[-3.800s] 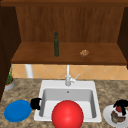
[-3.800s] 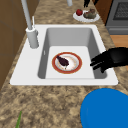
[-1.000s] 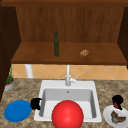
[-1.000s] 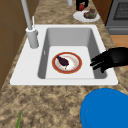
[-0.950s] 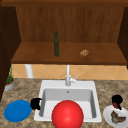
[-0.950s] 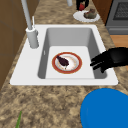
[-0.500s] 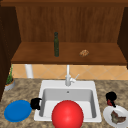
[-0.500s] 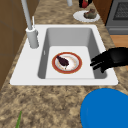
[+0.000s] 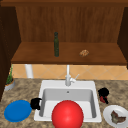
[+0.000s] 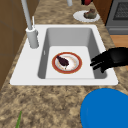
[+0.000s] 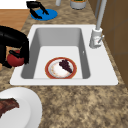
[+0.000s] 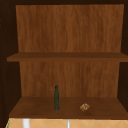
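Observation:
My right hand (image 9: 103,92) hovers over the counter just right of the white sink (image 9: 67,83), fingers curled round a small red round thing (image 9: 102,99). The right side view shows this hand (image 11: 12,40) arched over the red thing (image 11: 14,59) at the sink's corner. My left hand (image 9: 35,103) hangs at the sink's left rim beside a blue plate (image 9: 17,110), fingers relaxed and pointing over the basin (image 10: 112,58). In the basin lies a red-rimmed plate (image 10: 78,62) with a dark bit of food (image 10: 62,60). A large red ball (image 9: 67,115) covers the sink's front in the front view.
A white plate (image 9: 110,115) with brown food (image 9: 117,117) sits on the counter at the right. The faucet (image 9: 67,77) stands behind the basin. On the shelf above stand a dark green bottle (image 9: 56,44) and a small brown lump (image 9: 84,52). A potted plant (image 9: 9,80) is at the far left.
My right hand has moved left and a little back, from over the white plate to beside the sink's right rim. The left hand has stayed where it was.

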`<state>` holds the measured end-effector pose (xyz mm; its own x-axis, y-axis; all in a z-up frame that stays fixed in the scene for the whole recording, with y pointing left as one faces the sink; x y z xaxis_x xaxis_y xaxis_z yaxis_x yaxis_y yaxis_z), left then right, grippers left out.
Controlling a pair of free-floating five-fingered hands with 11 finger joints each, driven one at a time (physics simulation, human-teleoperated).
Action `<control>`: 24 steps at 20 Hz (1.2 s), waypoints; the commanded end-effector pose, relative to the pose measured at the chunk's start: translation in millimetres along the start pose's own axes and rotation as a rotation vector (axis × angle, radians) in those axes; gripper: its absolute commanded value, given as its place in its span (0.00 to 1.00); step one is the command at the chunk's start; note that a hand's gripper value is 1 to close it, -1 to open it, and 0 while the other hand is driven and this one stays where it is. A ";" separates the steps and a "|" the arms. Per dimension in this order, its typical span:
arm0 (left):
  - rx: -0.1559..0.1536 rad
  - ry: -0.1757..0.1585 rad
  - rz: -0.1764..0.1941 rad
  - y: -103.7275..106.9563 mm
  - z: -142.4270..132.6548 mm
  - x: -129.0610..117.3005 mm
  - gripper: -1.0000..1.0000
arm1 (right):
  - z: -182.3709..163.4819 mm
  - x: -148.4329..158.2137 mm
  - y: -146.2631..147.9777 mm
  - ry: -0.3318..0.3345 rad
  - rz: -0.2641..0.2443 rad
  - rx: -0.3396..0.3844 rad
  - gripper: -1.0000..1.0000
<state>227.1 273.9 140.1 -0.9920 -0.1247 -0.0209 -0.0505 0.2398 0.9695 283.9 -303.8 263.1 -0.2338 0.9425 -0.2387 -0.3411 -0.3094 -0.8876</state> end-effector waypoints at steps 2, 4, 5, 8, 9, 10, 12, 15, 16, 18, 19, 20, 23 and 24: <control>0.000 0.000 0.000 0.0 0.0 0.0 0.50 | 5.7 28.7 -34.2 -0.008 -0.017 0.025 1.00; 0.000 0.000 0.000 0.0 0.0 0.0 0.50 | 7.9 40.9 -46.9 -0.014 -0.025 0.028 1.00; 0.000 0.000 0.000 0.0 0.0 0.0 0.50 | 10.4 46.4 -52.3 -0.018 -0.033 0.030 1.00; 0.000 0.000 0.000 0.0 0.0 0.0 0.50 | 24.5 56.6 -61.5 -0.037 -0.059 0.048 1.00; 0.000 0.000 0.000 0.0 0.0 0.0 0.50 | 29.2 60.0 -66.0 -0.041 -0.068 0.043 1.00; 0.000 0.000 0.000 0.0 0.0 0.0 0.50 | 34.4 62.3 -69.5 -0.046 -0.081 0.036 1.00; 0.000 0.000 0.000 0.0 0.0 0.0 0.50 | 43.8 69.1 -78.5 -0.057 -0.097 0.032 1.00; 0.000 0.000 0.000 0.0 0.0 0.0 0.50 | 60.4 76.9 -87.2 -0.075 -0.119 0.020 1.00; 0.000 0.000 0.000 0.0 0.0 0.0 0.50 | 66.4 80.1 -90.1 -0.077 -0.127 0.015 1.00; 0.000 0.000 0.000 0.0 0.0 0.0 0.50 | 78.8 85.3 -96.2 -0.080 -0.140 0.005 1.00; 0.000 0.000 0.000 0.0 0.0 0.0 0.50 | 84.3 87.7 -99.3 -0.081 -0.145 -0.002 1.00; 0.000 0.000 0.000 0.0 0.0 0.0 0.50 | 89.9 90.0 -102.5 -0.082 -0.149 -0.007 1.00; 0.000 0.000 0.000 0.0 0.0 0.0 0.50 | 102.8 94.1 -117.0 -0.088 -0.147 -0.017 1.00; 0.000 0.000 0.000 0.0 0.0 0.0 0.50 | 106.6 95.1 -122.8 -0.088 -0.146 -0.021 1.00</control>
<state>227.1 273.9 140.1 -0.9920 -0.1247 -0.0209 -0.0505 0.2398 0.9695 212.4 -195.5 374.0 -0.2544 0.9601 -0.1162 -0.3620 -0.2059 -0.9092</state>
